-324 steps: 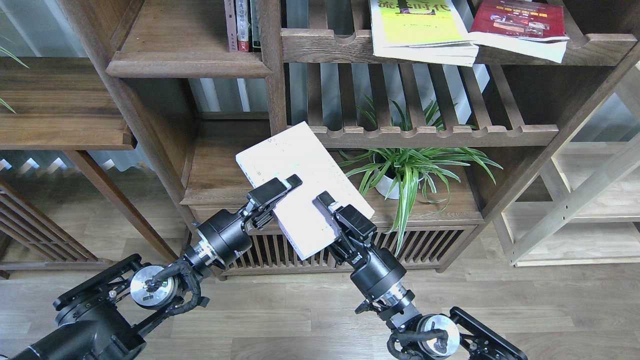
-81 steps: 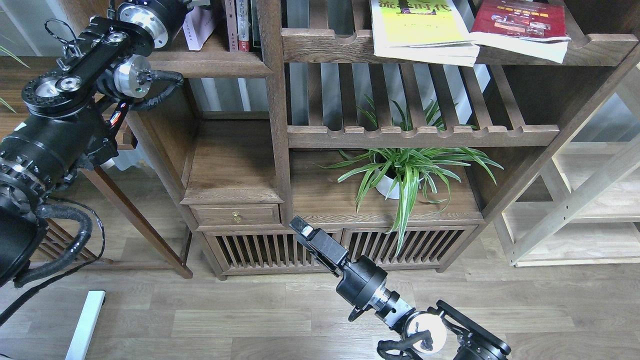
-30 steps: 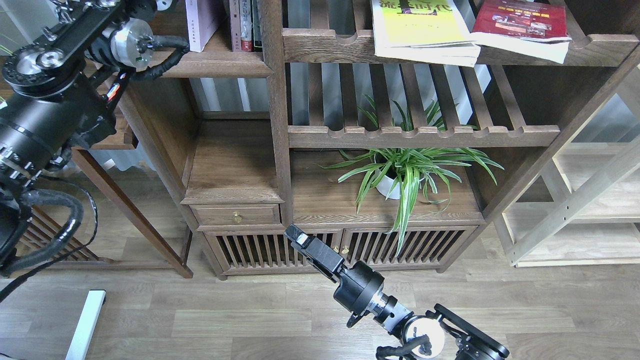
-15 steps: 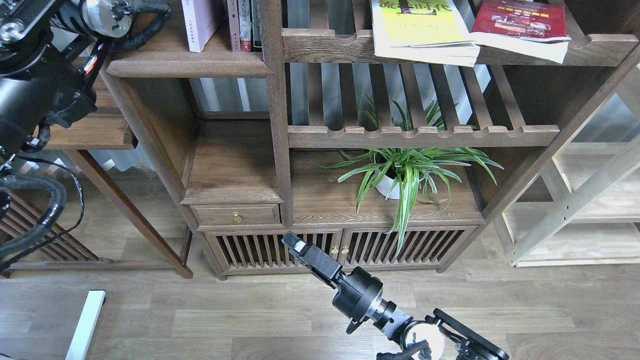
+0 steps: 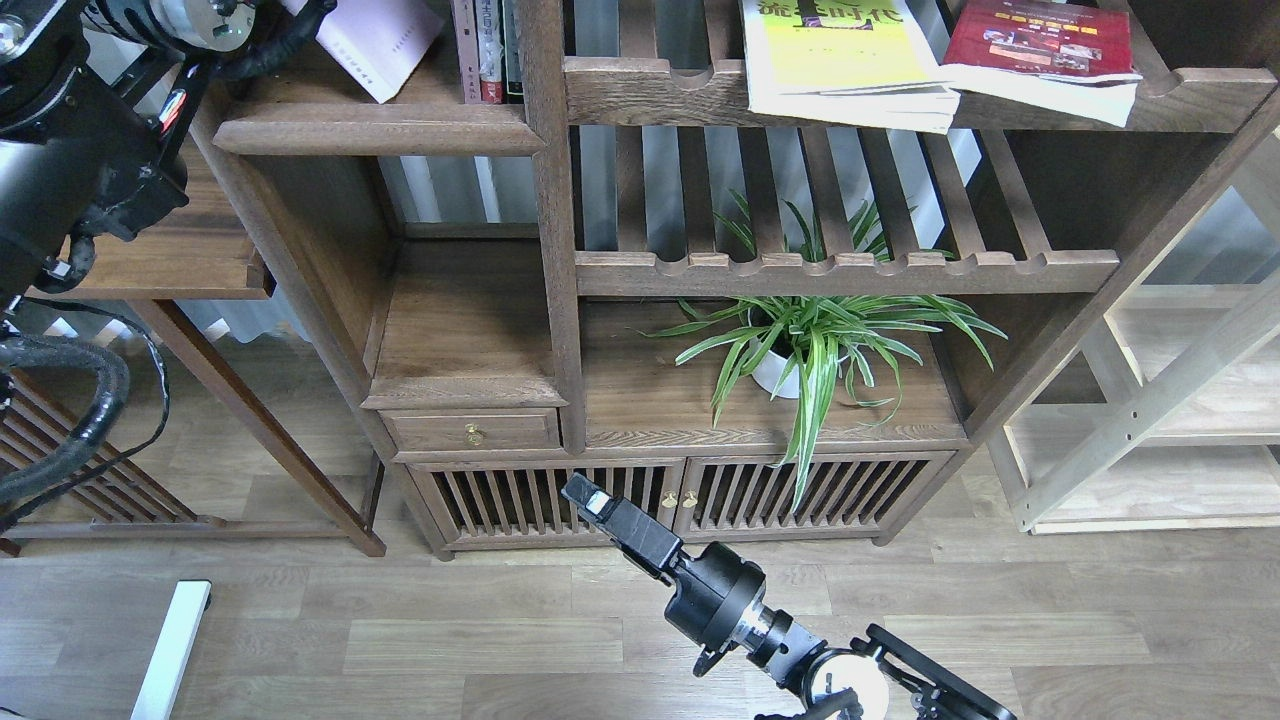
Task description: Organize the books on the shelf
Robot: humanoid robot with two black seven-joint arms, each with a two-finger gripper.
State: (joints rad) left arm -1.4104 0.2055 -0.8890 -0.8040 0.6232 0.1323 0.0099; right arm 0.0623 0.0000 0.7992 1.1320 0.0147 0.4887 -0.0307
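Lavender-white paperback [image 5: 375, 40] lies tilted on the plank shelf [image 5: 375, 130] at upper left of the dark brown bookcase, its lower corner pointing down toward the shelf's rounded front lip, its top cut off by the frame edge. Left arm [image 5: 70, 150] fills the upper-left corner, thick black housings and a silver joint disc near the top edge; its far end runs out of frame, so the left gripper is not visible and its finger state cannot be told. Just right of the pale book, slim upright books [image 5: 487, 50] with red and dark spines stand against the vertical post. Below that shelf sits an open wooden compartment, and under it a small drawer with a brass knob [image 5: 474, 435]. Right of the post, the upper slatted rack [image 5: 660, 95] with scalloped rail carries the yellow-green book [image 5: 840, 60], lying flat and overhanging the rail, and beside it, touching or overlapping at the edge, the dark red book [image 5: 1040, 45] on its pale page block. A second slatted rack sits lower; beneath it a spider plant [image 5: 810, 345] in a white pot stands on the cabinet top. Right gripper [image 5: 585, 497] reaches up from bottom centre, in front of the slatted cabinet doors, well apart from every book; it holds nothing, and its fingers look pressed narrowly together, though seen end-on and dark, so I cannot tell for sure. Pale light-wood frame [image 5: 1150, 400] stands at far right on plank flooring.
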